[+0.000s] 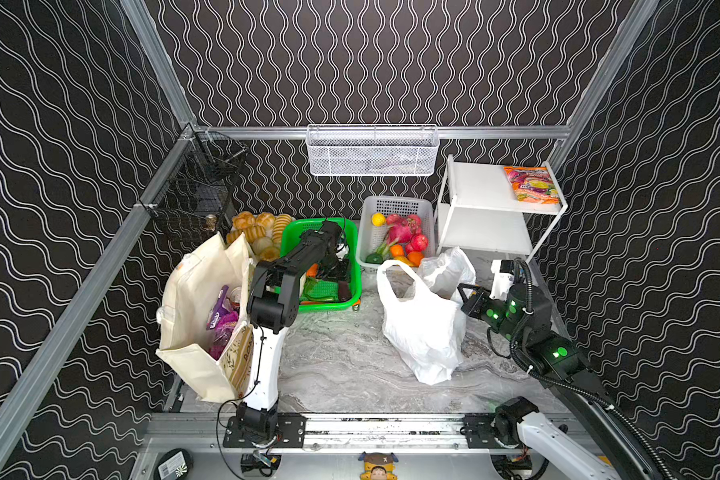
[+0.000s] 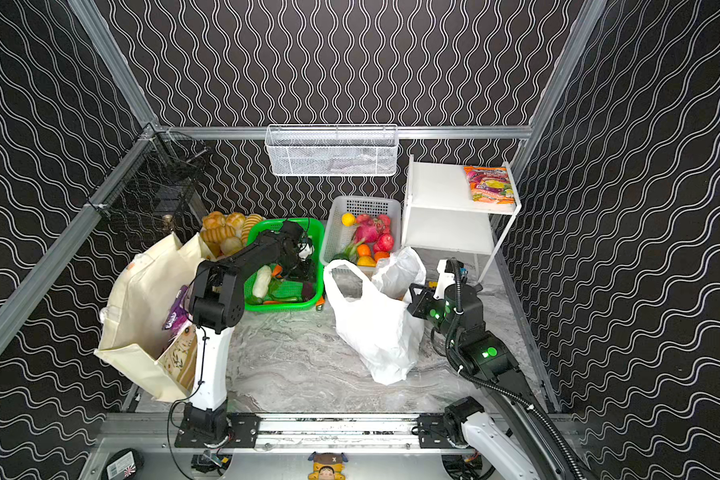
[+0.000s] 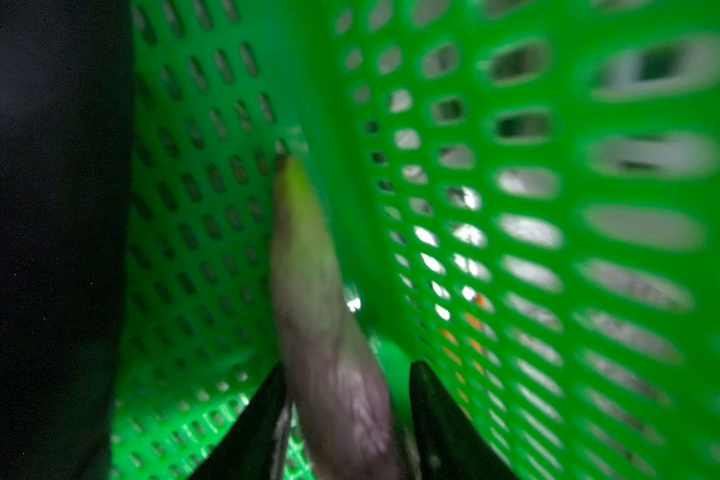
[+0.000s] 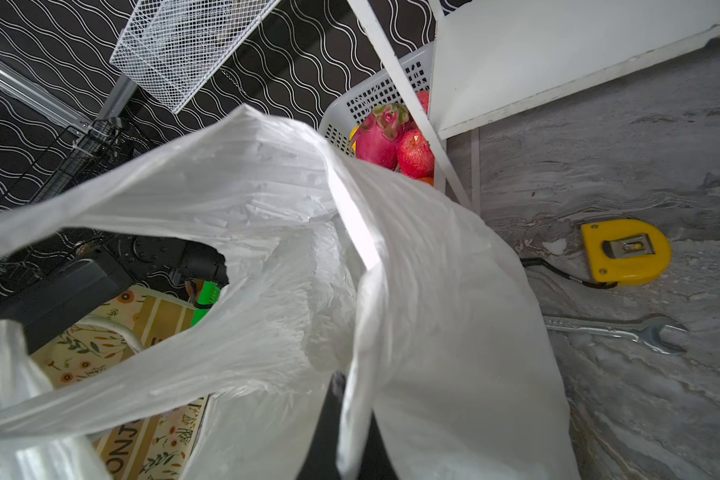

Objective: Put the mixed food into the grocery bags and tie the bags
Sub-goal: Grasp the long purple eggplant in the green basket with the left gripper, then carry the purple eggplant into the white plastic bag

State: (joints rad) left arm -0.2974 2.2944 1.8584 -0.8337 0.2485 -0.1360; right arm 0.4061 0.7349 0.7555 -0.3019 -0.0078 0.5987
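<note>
While its jaws stand partly apart astride a pale vegetable [image 3: 308,270] low in the green basket [image 3: 208,124], the left hand [image 3: 348,363] is judged not yet gripping. By the right hand [image 1: 466,294], fully closed, the plastic bag [image 1: 420,332] rim is pinched, so its mouth is held open for loading. At the tabletop [image 1: 341,361] left edge the tote [image 1: 196,291] is stood, packets [image 1: 221,320] inside.

Bare marble tabletop [image 1: 341,357] open in front of green basket [image 1: 329,306], canvas tote [image 1: 192,291] blocking its left, white plastic bag [image 1: 420,328] front-right, white basket [image 1: 395,204] just beside right, left arm [image 1: 292,266] spanning overhead.
</note>
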